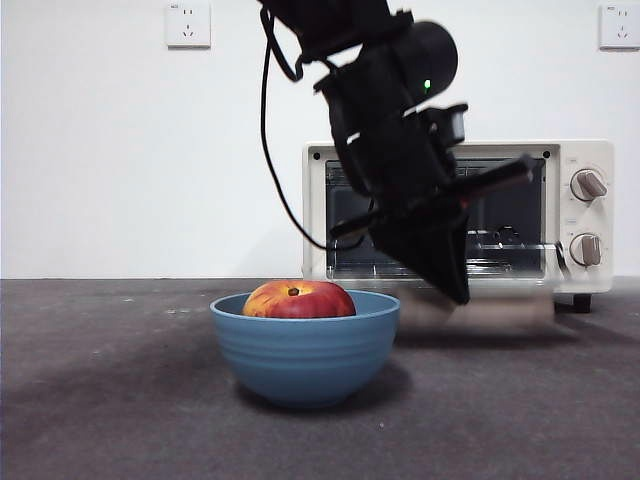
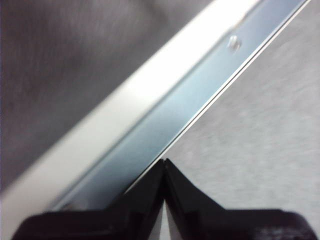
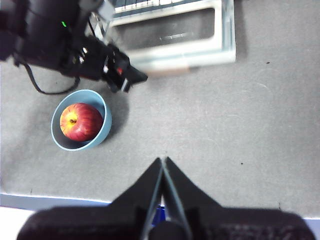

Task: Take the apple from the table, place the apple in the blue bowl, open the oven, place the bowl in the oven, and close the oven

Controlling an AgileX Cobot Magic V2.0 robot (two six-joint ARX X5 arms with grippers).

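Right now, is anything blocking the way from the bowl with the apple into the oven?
Yes. The left tool and its arm hang between the blue bowl and the oven, above the lowered door. Otherwise only bare table shows between them.

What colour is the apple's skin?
Red with yellow-orange patches: the apple sits in the blue bowl; clearest in the front view.

no legible text, oven (image 1: 590, 215) markings perhaps too small
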